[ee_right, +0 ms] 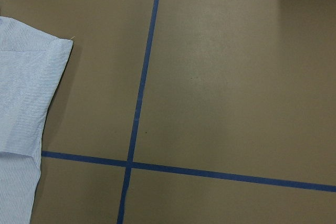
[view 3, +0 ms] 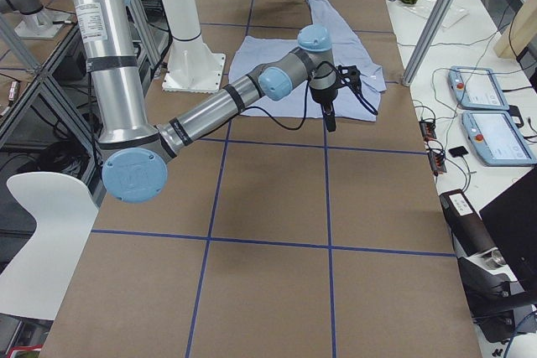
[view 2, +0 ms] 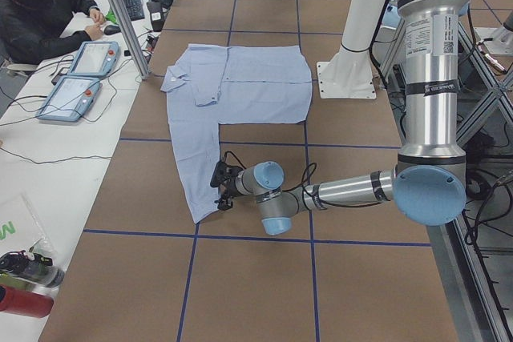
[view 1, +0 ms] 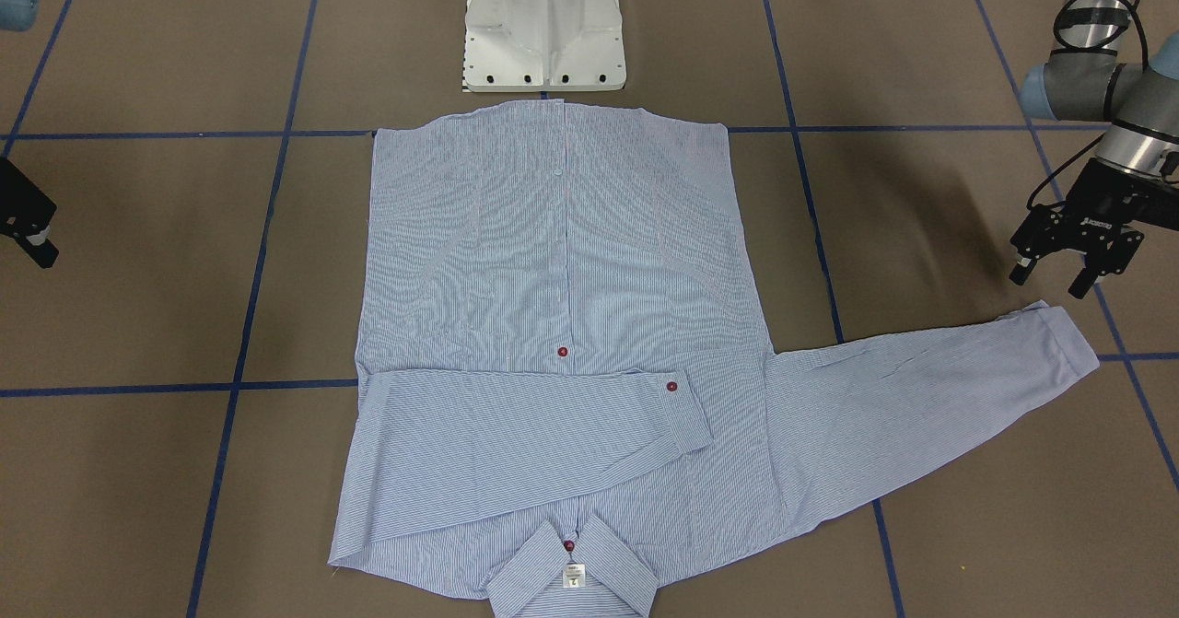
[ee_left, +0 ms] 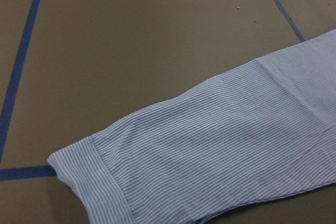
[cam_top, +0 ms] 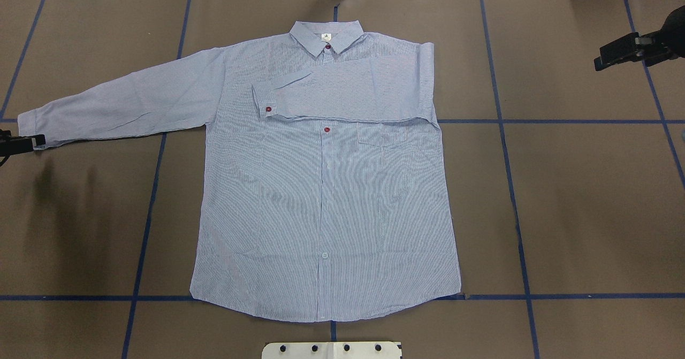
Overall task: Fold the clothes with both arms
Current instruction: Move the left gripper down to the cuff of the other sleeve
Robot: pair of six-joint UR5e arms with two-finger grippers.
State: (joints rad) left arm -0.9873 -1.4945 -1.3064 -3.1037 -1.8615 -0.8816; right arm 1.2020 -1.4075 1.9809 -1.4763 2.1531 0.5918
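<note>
The clothes are one light blue striped shirt [cam_top: 321, 198], spread flat and front up on the brown table, collar [cam_top: 326, 35] at the far side from the robot. One sleeve [cam_top: 348, 89] lies folded across the chest. The other sleeve [view 1: 921, 397] stretches out to my left, ending in its cuff [view 1: 1064, 332]. My left gripper [view 1: 1047, 284] hovers just beside that cuff, open and empty, and the left wrist view shows the cuff [ee_left: 84, 177] close below. My right gripper [cam_top: 604, 62] hangs off to the shirt's right near the collar end, holding nothing; it is open.
The white pedestal base [view 1: 543, 38] stands at the shirt's hem. Blue tape lines [ee_right: 142, 87] grid the brown table. A person sits at a side desk beside two teach pendants [view 2: 80, 78]. Bottles [view 2: 24, 278] lie at that desk's near end.
</note>
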